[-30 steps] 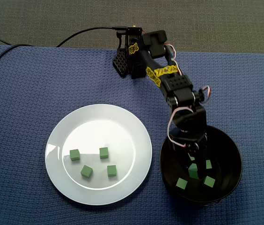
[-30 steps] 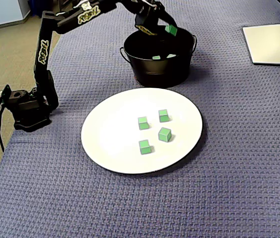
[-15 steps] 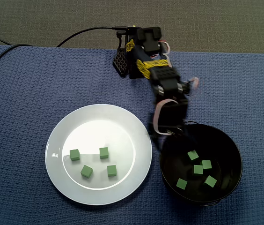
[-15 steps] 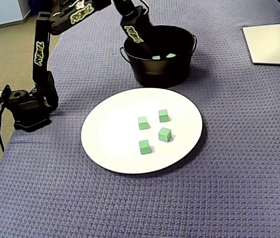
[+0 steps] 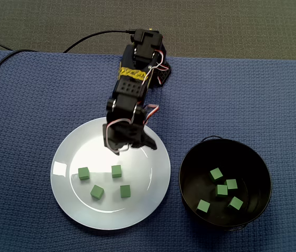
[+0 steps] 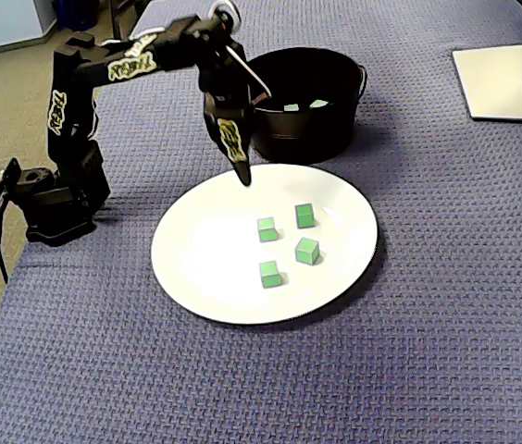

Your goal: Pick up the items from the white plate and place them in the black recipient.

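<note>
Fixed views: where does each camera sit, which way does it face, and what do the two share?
A fixed view: overhead, looking straight down; whole arm reaches from the top edge, claw over the white plate.
A fixed view: lower, oblique, across the plate toward the black bucket; arm base at left.
Shared: arm, plate, bucket, four green cubes on the plate.

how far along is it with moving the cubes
Five green cubes already lie in the black bucket. Nothing is in hand: the gripper hangs open and empty above the white plate. Four green cubes on the plate are left to move.
</note>
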Available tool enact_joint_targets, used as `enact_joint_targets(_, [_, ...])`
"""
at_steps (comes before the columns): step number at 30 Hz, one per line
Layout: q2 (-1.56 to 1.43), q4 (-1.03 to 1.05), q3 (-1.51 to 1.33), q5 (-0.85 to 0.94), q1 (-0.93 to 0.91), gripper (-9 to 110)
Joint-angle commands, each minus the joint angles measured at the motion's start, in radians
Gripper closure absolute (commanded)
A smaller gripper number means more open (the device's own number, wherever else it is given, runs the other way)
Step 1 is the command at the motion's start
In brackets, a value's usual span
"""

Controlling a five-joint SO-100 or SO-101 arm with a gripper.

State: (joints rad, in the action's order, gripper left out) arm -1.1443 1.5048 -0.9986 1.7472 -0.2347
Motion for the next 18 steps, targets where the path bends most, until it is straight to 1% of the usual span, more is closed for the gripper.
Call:
enact_joint_targets(1, [0.041, -0.094, -0.011, -0.02, -0.02, 60])
enact_joint_targets(12, [0.104, -0.124, -0.003, 0.043, -0.072, 60])
enact_joint_targets(18, [0.141, -0.144, 0.008, 0.049, -0.091, 61])
